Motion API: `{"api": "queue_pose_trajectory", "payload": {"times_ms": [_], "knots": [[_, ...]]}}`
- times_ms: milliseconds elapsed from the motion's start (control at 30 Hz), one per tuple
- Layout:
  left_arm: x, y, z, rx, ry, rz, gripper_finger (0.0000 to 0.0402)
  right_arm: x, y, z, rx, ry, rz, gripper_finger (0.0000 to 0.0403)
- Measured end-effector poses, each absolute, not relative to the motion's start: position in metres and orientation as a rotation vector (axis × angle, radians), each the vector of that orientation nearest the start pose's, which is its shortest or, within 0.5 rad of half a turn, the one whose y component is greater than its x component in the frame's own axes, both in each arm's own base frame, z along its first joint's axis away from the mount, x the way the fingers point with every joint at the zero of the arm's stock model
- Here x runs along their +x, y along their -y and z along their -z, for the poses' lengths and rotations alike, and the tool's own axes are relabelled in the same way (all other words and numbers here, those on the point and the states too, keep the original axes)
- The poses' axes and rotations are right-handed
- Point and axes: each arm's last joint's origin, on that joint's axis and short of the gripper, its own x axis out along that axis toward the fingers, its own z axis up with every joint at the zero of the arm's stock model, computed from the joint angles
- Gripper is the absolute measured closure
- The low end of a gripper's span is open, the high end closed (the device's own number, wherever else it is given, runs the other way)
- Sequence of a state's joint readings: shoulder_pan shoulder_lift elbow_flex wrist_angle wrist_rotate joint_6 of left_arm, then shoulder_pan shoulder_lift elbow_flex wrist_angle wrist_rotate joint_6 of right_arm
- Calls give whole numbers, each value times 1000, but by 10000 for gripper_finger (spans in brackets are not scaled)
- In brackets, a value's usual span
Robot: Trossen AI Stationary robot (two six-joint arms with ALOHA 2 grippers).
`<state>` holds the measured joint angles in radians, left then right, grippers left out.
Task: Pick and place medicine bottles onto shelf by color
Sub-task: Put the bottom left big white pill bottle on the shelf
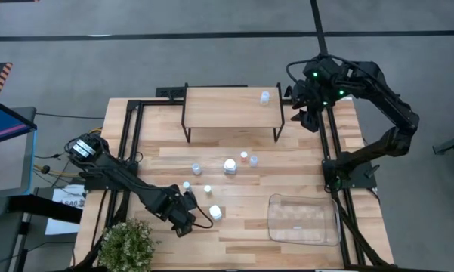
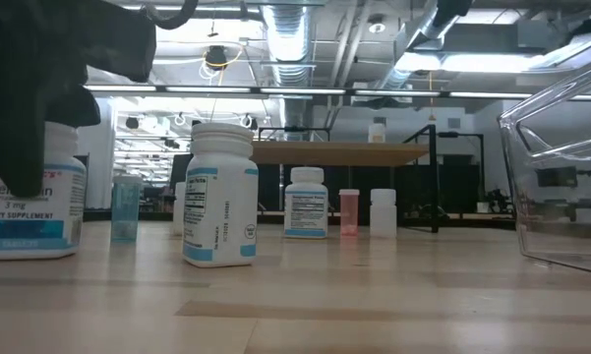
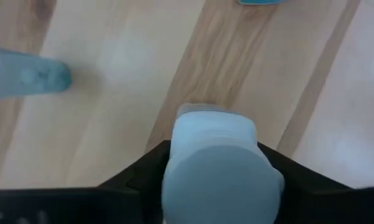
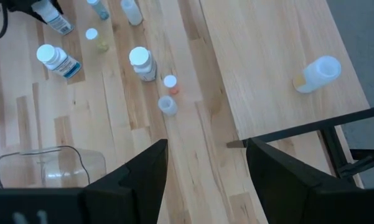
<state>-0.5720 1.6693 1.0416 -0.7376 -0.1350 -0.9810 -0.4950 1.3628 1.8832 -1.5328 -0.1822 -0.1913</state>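
Note:
My left gripper is near the table's near edge, shut on a chunky white bottle with a blue label. In the high view the gripper hides this bottle. Other bottles stand on the table: a white one just to its right, a white one mid-table, a red-orange one and small clear ones. One small whitish bottle stands on the shelf's wooden top, near its right end. My right gripper is open and empty, above the table beside the shelf's right end. My left gripper holds the white bottle between its two fingers, one on each side of its upper body just under the cap. The fingers come from above, slanting down. The bottle stands upright with its base on the table.
A clear plastic tray lies at the near right and shows large at the right of the low view. A potted plant stands at the near left corner. Black frame rails run along both sides of the table.

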Motion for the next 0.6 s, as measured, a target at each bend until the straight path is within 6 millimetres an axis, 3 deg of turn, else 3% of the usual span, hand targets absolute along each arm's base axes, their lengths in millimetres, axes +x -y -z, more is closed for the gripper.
{"api": "queue_pose_trajectory", "payload": {"times_ms": [133, 267, 433, 600], "knots": [[256, 159, -182, -400, -1329, -261, 264, 178, 90, -454, 162, -978, 192, 165], [267, 160, -202, -451, -1352, -187, 264, 178, 90, -454, 162, -978, 192, 165], [289, 150, -242, -443, -1329, -52, 253, 178, 90, -454, 162, -977, 192, 165], [307, 122, -289, -393, -1270, -38, 264, 178, 90, -454, 162, -978, 192, 165]]}}
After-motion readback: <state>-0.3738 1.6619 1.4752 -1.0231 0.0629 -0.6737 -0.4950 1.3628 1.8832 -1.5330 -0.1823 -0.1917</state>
